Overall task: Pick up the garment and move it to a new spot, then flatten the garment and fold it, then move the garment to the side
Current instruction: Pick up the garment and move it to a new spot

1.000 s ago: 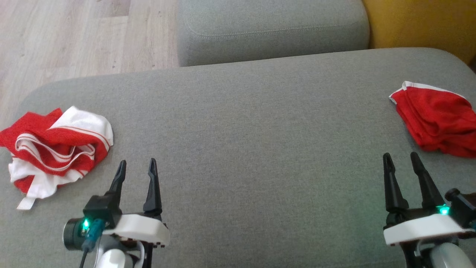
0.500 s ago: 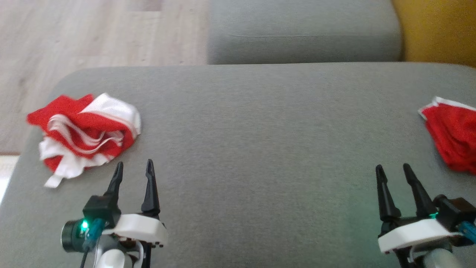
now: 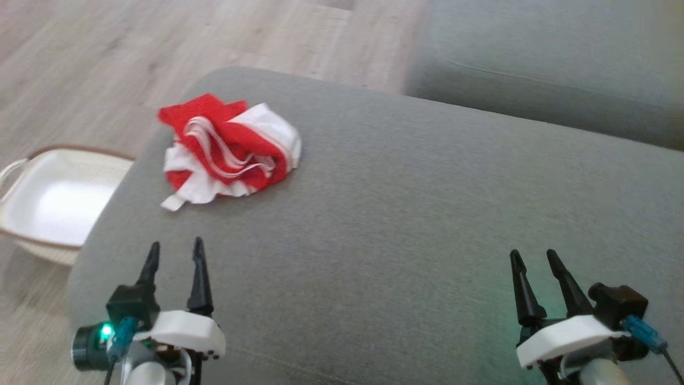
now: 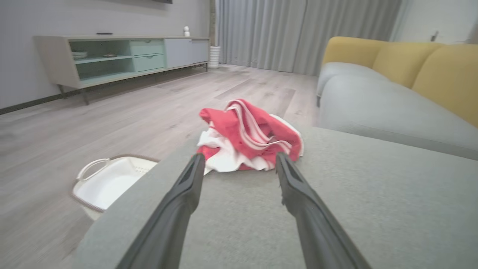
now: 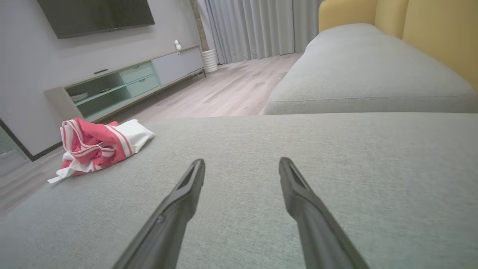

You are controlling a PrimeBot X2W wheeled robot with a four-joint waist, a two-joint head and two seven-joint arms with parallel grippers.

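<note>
A crumpled red and white striped garment (image 3: 227, 149) lies in a heap near the left end of the grey sofa cushion (image 3: 406, 214). In the left wrist view the garment (image 4: 250, 136) sits straight ahead, just beyond my open left gripper (image 4: 239, 164). From the head, that left gripper (image 3: 175, 255) hovers over the cushion's near left part, short of the heap, with nothing between its fingers. My right gripper (image 3: 533, 261) stands open at the near right, far from the cloth. The right wrist view has the garment (image 5: 99, 147) at its far left and the right gripper (image 5: 242, 166) empty.
A white laundry basket (image 3: 32, 200) with a brown rim stands on the wood floor just off the cushion's left end, also as the basket (image 4: 108, 179) in the left wrist view. A second grey cushion (image 3: 550, 69) lies beyond. A low TV cabinet (image 4: 123, 56) lines the far wall.
The head camera has swung left: the garment now sits nearer the picture's middle, the basket has come into view, and the red cloth at the right has left the frame. Both grippers stay open.
</note>
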